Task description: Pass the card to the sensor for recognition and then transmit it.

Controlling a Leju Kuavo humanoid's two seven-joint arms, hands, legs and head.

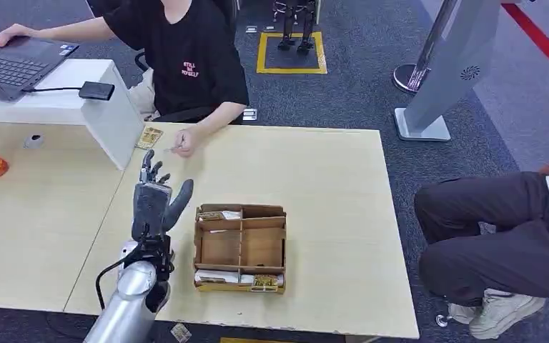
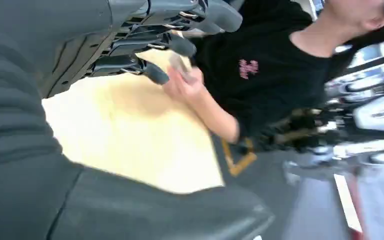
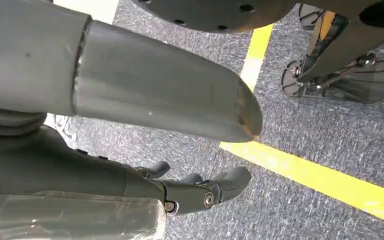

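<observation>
My left hand (image 1: 154, 200) is raised over the left part of the pale wooden table (image 1: 329, 179), fingers apart, holding nothing. Beyond it a yellowish card (image 1: 149, 136) lies flat on the table beside a white stand (image 1: 111, 114). A black sensor pad (image 1: 96, 90) sits on top of that stand. A person's hand (image 1: 184, 141) holds another card just above the table, right of the yellowish one; in the left wrist view that person's hand (image 2: 185, 82) lies past my dark fingers (image 2: 150, 55). My right hand (image 3: 155, 95) hangs over the carpet with nothing in it.
A cardboard divider box (image 1: 241, 246) with several cards stands right of my left hand. The person in black (image 1: 193, 64) sits across the table at a laptop (image 1: 11, 64). Another person's legs (image 1: 500, 236) are at the right. A grey kiosk (image 1: 450, 64) stands behind.
</observation>
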